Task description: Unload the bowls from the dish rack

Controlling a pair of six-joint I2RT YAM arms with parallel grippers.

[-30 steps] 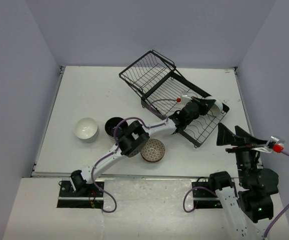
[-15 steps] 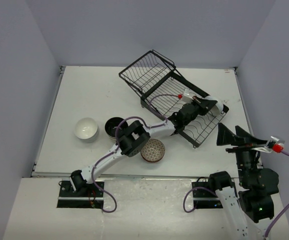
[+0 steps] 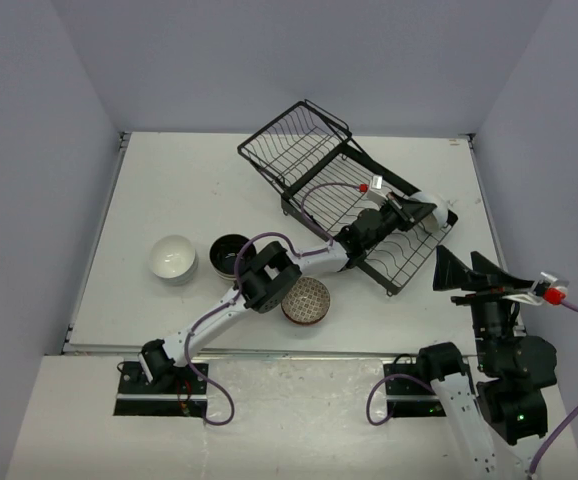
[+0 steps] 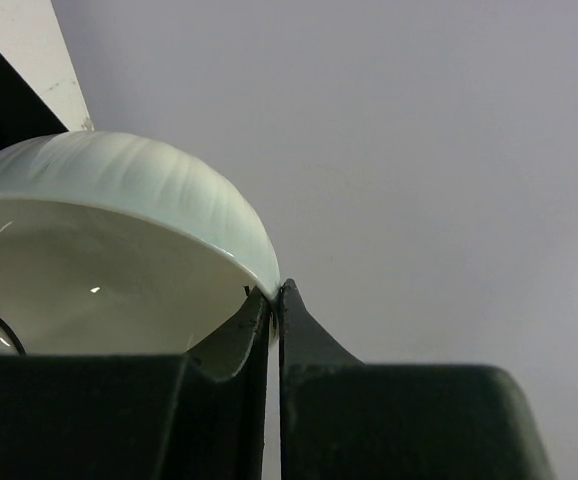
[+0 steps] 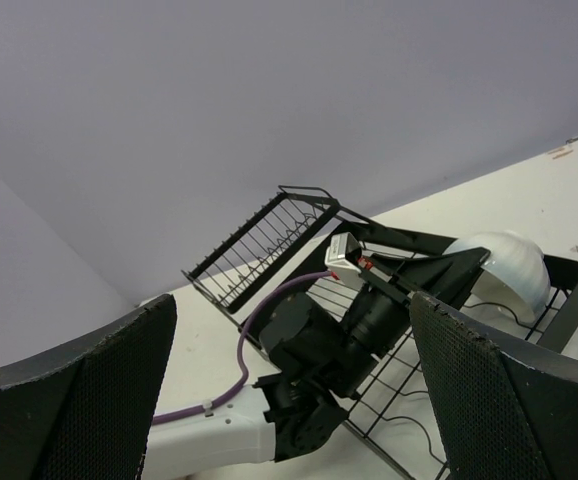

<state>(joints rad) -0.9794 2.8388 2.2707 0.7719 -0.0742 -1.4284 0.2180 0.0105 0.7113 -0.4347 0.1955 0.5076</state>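
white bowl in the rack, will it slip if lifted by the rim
Probably slippery: the white bowl looks glossy and the left claw pinches only its thin rim. Held at one edge, it may pivot. It looks rigid, so knocking the dish rack could chip it.

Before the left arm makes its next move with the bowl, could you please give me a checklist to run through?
1. Left hand shut on the white bowl's rim: ok.
2. That bowl out of the dish rack: not ok, it is at the rack's right end.
3. Right hand open, apart from the rack: ok.
4. Patterned bowl clear of the left arm: cannot tell, the elbow overlaps it in the top view.
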